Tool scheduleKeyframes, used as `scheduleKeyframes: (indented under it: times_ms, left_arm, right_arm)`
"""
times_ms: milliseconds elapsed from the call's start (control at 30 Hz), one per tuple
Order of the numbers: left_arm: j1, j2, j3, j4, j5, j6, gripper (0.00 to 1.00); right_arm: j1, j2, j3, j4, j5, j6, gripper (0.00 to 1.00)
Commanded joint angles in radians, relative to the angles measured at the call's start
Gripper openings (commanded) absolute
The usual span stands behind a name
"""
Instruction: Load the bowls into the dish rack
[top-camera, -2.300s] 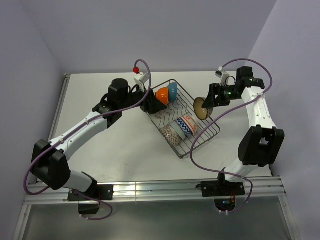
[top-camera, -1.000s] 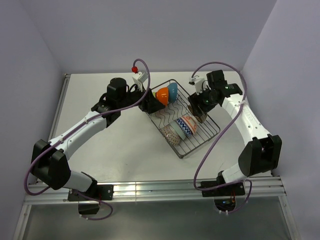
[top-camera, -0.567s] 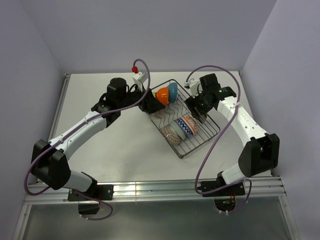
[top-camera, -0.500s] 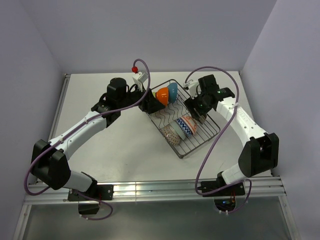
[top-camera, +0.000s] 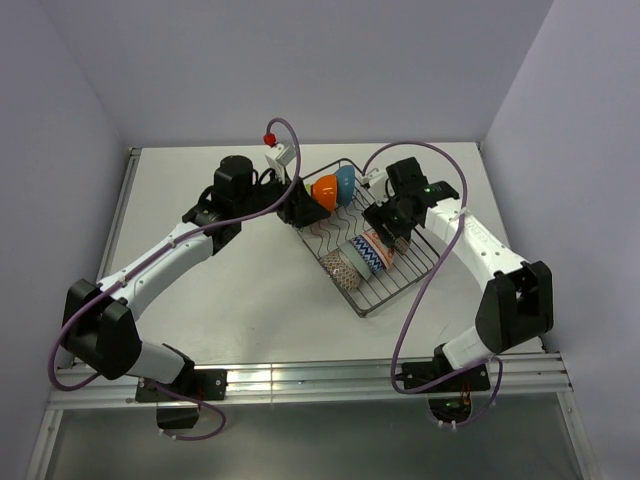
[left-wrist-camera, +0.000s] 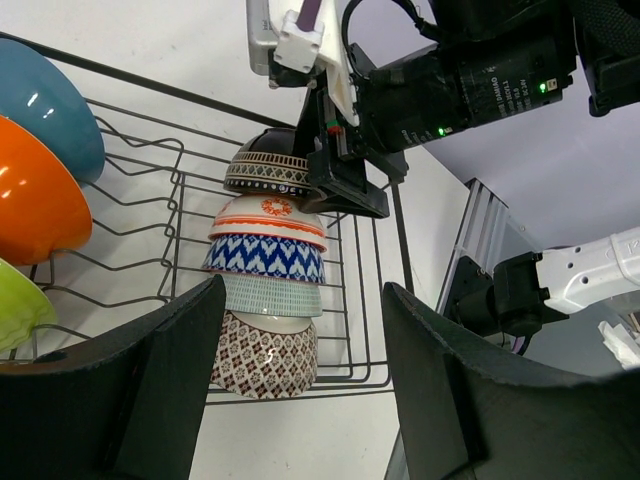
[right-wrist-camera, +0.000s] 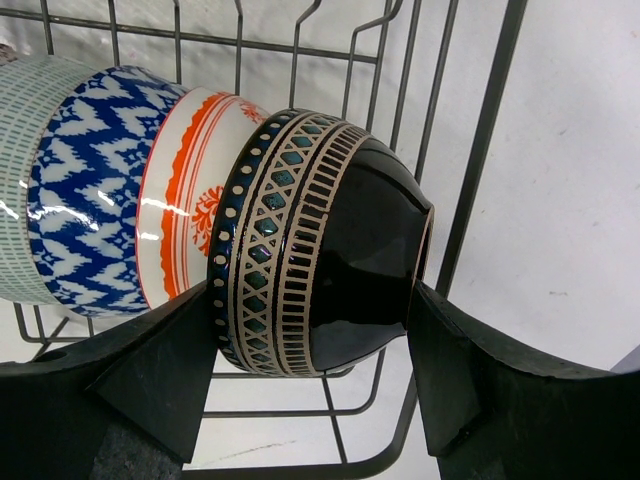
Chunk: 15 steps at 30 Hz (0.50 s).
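The dish rack (top-camera: 425, 262) lies slanted at the table's middle. At its far end the blue bowl (top-camera: 346, 180) and orange bowl (top-camera: 325, 188) stand on edge, with the lime green bowl (left-wrist-camera: 18, 310) beside them. A row of patterned bowls stands at the near end: brown-patterned (left-wrist-camera: 265, 355), pale checked (left-wrist-camera: 270, 296), white-blue zigzag (left-wrist-camera: 265, 258), red-orange (left-wrist-camera: 270, 216). My right gripper (right-wrist-camera: 312, 300) is shut on the dark patterned bowl (right-wrist-camera: 330, 250) and holds it on edge inside the rack against the red-orange bowl (right-wrist-camera: 190, 210). My left gripper (left-wrist-camera: 300, 400) is open and empty, by the rack's far left corner.
The rack's wire rim (right-wrist-camera: 490, 130) runs just right of the held bowl, with white table beyond it. Upright tines (left-wrist-camera: 170, 190) stand free between the two groups of bowls. The right arm (top-camera: 480, 250) reaches over the rack's right side.
My right arm has carried the dark bowl from beyond the rack's right side leftwards and down into the rack, next to the red-orange bowl. The left arm has not moved.
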Motion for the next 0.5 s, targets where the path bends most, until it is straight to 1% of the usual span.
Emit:
scheduleKeyframes:
  times_ms: [0,33,133,233,267,333,367,433,467]
  left_arm:
    - [0.004,-0.036,0.014,0.005,0.010,0.025,0.69]
    - [0.004,-0.037,0.015,0.001,0.009,0.026,0.70]
    - [0.004,-0.039,0.015,-0.006,0.005,0.031,0.70]
    - [0.004,-0.043,0.017,-0.013,0.005,0.034,0.70]
    - [0.004,-0.045,0.017,-0.018,0.005,0.034,0.70]
    - [0.004,-0.045,0.017,-0.021,0.004,0.037,0.70]
    - [0.004,-0.046,0.017,-0.024,0.002,0.037,0.70]
    - [0.004,-0.046,0.017,-0.026,0.002,0.037,0.70]
    - [0.004,-0.046,0.018,-0.026,0.004,0.039,0.70]
  right_arm:
    - [0.007,0.015,0.050,0.016,-0.003,0.030,0.00]
    - [0.007,0.024,0.055,0.013,-0.010,0.033,0.00]
    - [0.007,0.038,0.060,0.005,-0.020,0.044,0.09]
    - [0.004,0.052,0.064,-0.006,-0.017,0.050,0.25]
    - [0.004,0.052,0.066,-0.007,-0.026,0.051,0.35]
    - [0.002,0.052,0.069,-0.017,-0.034,0.056,0.44]
    - [0.001,0.051,0.073,-0.020,-0.040,0.057,0.52]
    - [-0.001,0.054,0.078,-0.038,-0.046,0.059,0.56]
    - [-0.002,0.054,0.083,-0.043,-0.049,0.059,0.62]
